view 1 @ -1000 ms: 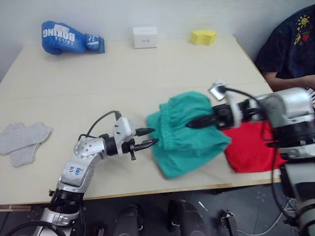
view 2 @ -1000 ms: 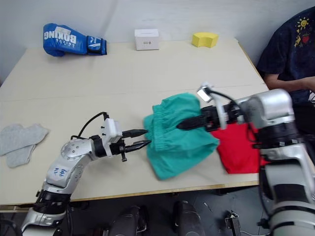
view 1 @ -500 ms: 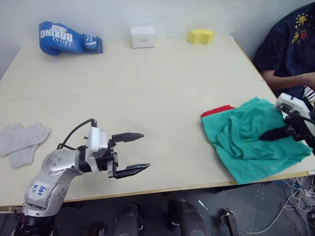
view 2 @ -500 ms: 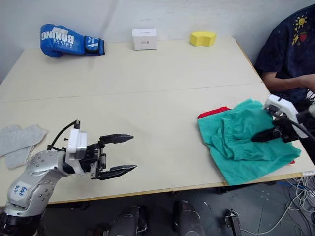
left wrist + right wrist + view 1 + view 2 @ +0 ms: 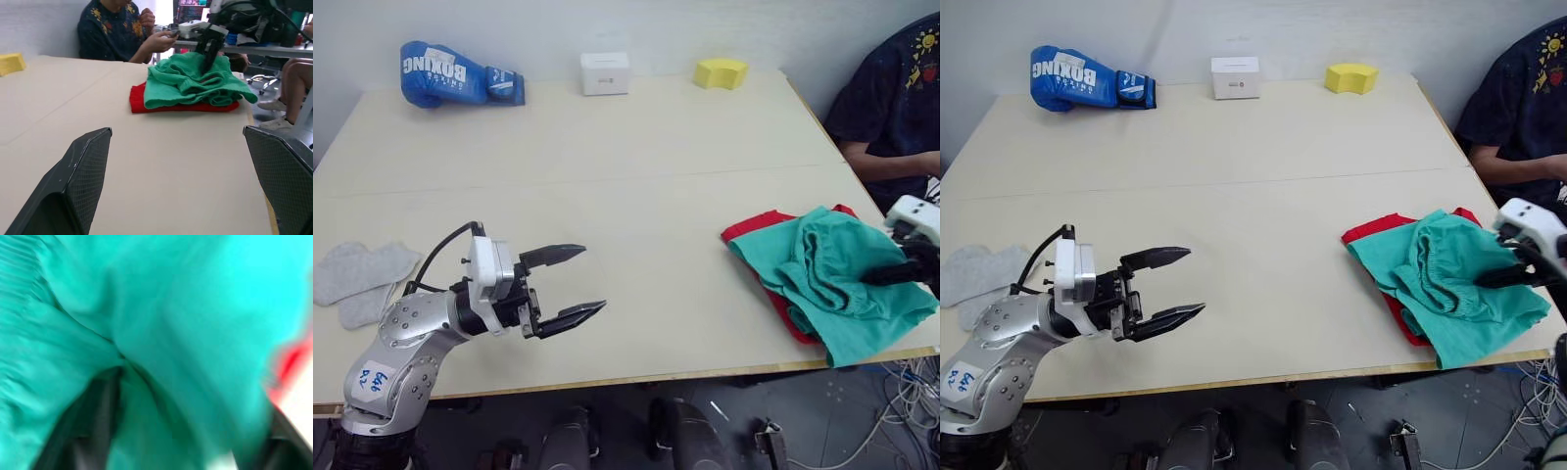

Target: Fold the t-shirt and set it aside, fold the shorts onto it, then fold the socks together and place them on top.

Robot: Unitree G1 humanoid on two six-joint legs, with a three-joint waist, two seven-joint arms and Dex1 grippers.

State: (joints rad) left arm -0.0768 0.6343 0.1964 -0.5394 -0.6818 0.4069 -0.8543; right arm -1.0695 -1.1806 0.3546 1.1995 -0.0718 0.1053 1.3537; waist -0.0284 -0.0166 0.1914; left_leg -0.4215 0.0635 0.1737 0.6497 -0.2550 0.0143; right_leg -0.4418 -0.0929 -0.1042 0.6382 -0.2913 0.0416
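Observation:
The teal shorts (image 5: pixel 822 279) lie crumpled on top of the folded red t-shirt (image 5: pixel 752 224) near the table's front right corner, with red showing along the left and near edges. My right gripper (image 5: pixel 888 277) rests on the shorts' right side. In the right wrist view its fingers (image 5: pixel 95 423) stand apart, open, with teal cloth bunched between them. My left gripper (image 5: pixel 591 280) hovers open and empty over bare table at the front left, well apart from the clothes. The grey socks (image 5: pixel 357 279) lie flat side by side at the table's left edge.
A blue boxing glove (image 5: pixel 455 71), a white box (image 5: pixel 604 72) and a yellow sponge (image 5: pixel 721 71) line the far edge of the table (image 5: pixel 636 157). A seated person (image 5: pixel 891 98) is close to the right edge, by the clothes pile.
My right gripper carried the shorts from mid-table rightward onto the red t-shirt, and its fingers have spread. My left gripper let go of the shorts, opened wide and drew back left.

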